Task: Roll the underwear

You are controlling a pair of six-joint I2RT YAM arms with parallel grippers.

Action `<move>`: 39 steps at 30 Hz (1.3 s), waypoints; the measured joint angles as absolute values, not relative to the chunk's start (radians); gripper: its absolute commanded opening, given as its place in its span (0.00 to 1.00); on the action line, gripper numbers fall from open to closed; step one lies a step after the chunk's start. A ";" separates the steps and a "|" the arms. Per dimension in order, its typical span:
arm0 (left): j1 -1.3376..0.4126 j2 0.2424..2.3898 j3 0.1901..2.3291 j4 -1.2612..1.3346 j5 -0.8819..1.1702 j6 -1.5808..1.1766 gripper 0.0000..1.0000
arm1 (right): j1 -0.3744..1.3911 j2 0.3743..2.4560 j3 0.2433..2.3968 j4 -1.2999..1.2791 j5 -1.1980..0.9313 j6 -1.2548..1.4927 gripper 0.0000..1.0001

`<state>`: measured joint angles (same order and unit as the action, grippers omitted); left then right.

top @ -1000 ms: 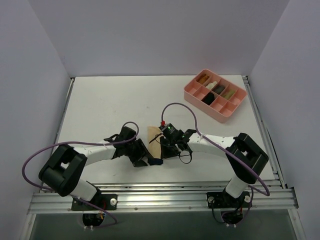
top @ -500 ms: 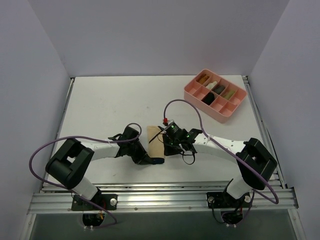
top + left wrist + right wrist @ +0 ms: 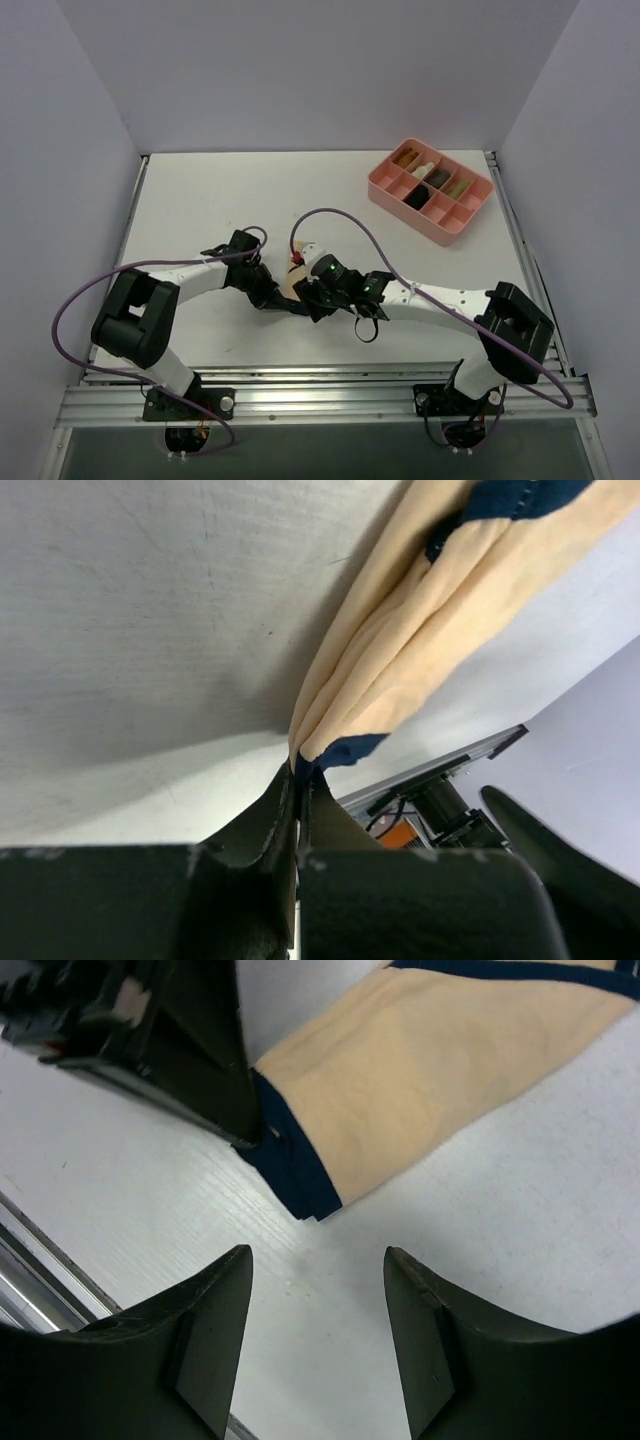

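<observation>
In the last second the left gripper [image 3: 298,780] had clamped onto the underwear's [image 3: 400,650] dark-trimmed corner, while the right gripper [image 3: 318,1260] had let go and hung open just beside it. The cloth sat folded on the table [image 3: 200,200] between the arms, so the grip had probably passed to the left for rolling

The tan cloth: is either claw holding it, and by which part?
The left gripper pinches the underwear by its dark-trimmed corner, jaws shut on it. The right gripper stands open near that corner, holding nothing.
</observation>
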<state>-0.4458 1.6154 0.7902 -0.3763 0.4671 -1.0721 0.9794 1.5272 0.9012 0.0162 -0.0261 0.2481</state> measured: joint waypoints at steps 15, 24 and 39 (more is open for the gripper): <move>-0.347 1.712 0.849 -0.450 0.676 -1.075 0.02 | 1.175 1.650 0.946 0.084 0.164 -0.025 0.53; -0.319 1.718 0.848 -0.450 0.752 -1.096 0.02 | 1.205 1.736 0.979 0.126 0.312 -0.120 0.50; -0.310 1.740 0.830 -0.442 0.793 -1.123 0.02 | 1.239 1.790 0.994 0.177 0.408 -0.184 0.29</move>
